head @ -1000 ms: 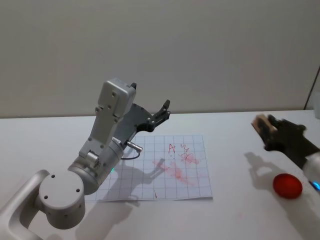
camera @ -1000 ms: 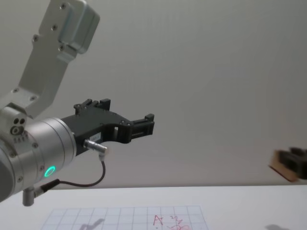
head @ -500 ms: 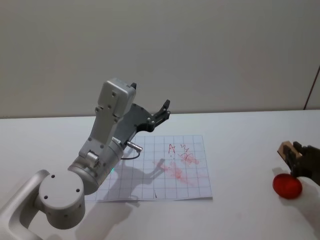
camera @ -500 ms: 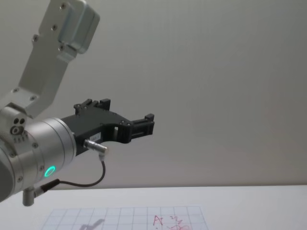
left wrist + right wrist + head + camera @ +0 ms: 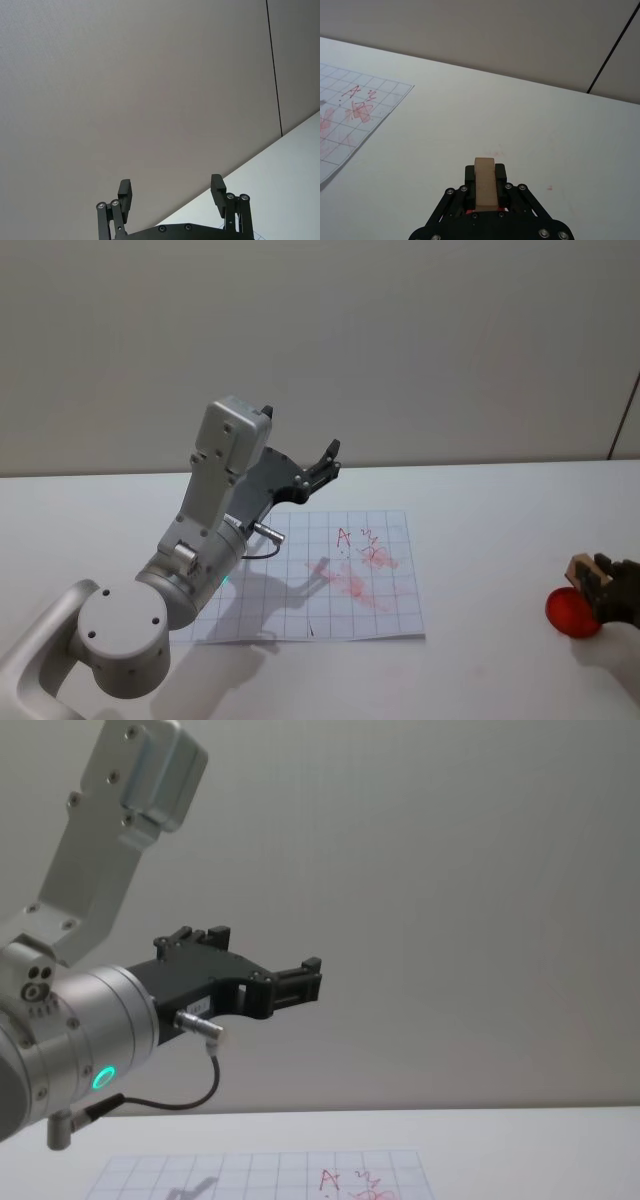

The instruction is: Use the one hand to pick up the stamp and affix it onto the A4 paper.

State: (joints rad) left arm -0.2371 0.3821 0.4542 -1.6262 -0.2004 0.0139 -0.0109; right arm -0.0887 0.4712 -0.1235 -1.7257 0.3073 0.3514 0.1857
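Gripping the stamp, a wooden block, our right gripper has its jaws shut on it, low over a red pad on the bench, well right of the paper. Our left gripper hangs raised, jaws wide apart, empty.

Head looks down, chest looks level (both share the A4 paper).

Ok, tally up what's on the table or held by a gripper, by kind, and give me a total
Wooden stamp, held in the right gripper: 1
Red round object: 1
Grid paper sheet: 1
Total: 3
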